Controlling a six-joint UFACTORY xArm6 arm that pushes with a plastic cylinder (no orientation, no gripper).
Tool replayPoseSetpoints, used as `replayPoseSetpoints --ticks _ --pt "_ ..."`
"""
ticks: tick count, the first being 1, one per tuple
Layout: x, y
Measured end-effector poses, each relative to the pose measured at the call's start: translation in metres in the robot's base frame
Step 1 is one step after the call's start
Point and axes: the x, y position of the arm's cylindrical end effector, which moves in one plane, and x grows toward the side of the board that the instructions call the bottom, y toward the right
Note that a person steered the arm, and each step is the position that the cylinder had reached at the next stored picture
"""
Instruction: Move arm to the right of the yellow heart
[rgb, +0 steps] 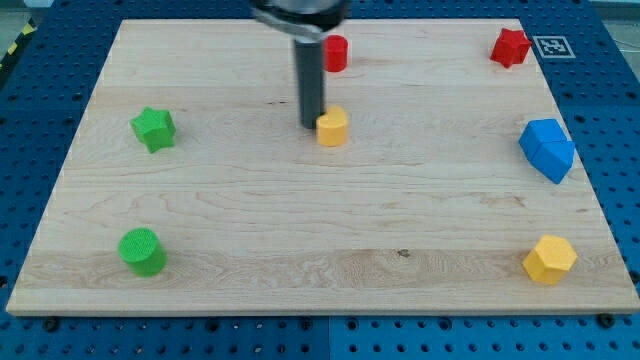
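The yellow heart (332, 127) lies on the wooden board (320, 230), a little above the middle. My tip (312, 124) stands on the board at the heart's left side, touching it or nearly so. The dark rod rises straight up from there to the view's top edge. A red cylinder (335, 52) sits just above the heart, partly behind the rod.
A red star (510, 47) is at the top right. A blue block (547, 149) lies at the right edge. A yellow hexagon (550, 259) is at the bottom right. A green star (153, 128) is at the left and a green cylinder (142, 251) at the bottom left.
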Motion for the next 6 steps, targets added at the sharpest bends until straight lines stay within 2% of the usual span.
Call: replayPoseSetpoints --ticks 2,3,4,5,6 --pt "0.017 0.073" --pt "0.068 0.112" --pt "0.072 0.13" --pt "0.039 0.125" --pt "0.022 0.1"
